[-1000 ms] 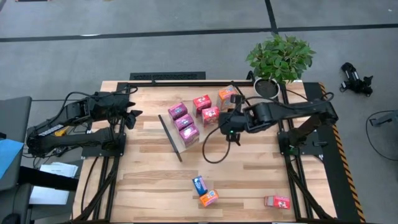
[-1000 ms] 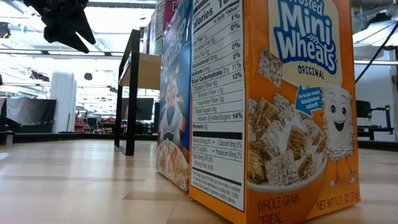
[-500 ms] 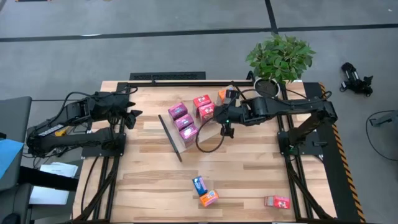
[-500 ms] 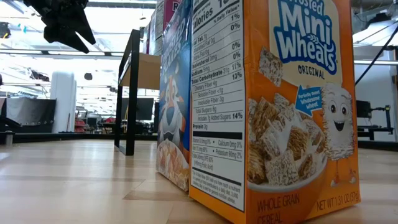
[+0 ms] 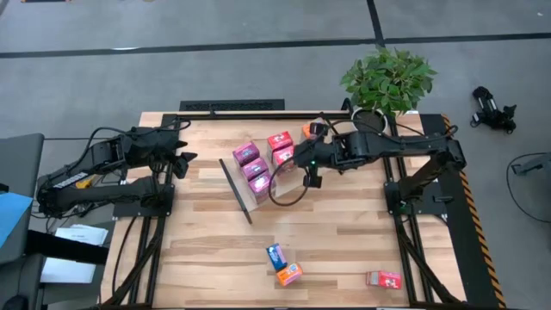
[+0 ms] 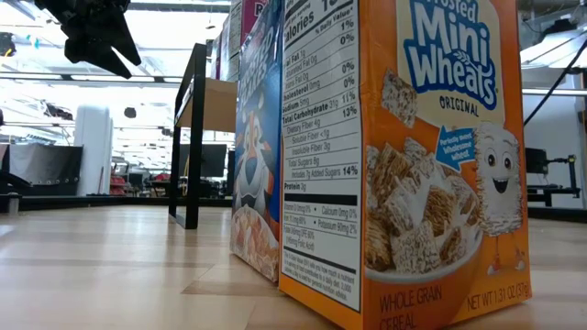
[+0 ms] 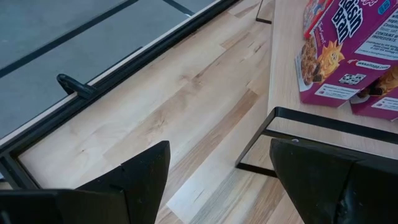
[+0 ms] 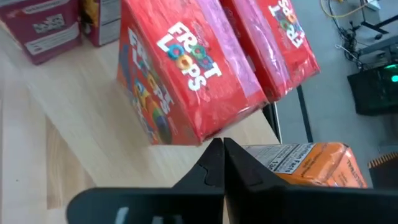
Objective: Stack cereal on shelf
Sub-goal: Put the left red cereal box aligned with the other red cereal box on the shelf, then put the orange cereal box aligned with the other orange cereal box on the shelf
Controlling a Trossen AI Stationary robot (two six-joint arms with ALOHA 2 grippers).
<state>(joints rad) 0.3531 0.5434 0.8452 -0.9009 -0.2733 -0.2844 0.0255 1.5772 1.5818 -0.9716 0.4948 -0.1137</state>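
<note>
Your right gripper (image 8: 219, 163): fingers pressed together, empty, just beside red Froot Loops box (image 8: 186, 81) on shelf (image 5: 237, 191); left gripper (image 5: 182, 161): open, waiting

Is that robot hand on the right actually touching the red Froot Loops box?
Cannot tell. In the right wrist view the shut right hand meets the red Froot Loops box at its edge, but no gap or contact shows plainly.

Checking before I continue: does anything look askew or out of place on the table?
Yes. The shelf sits slanted, and three boxes lie stranded at the near edge: a blue box, an orange box and a red box. The right gripper, shut and empty, is beside the shelf's Froot Loops boxes.
</note>
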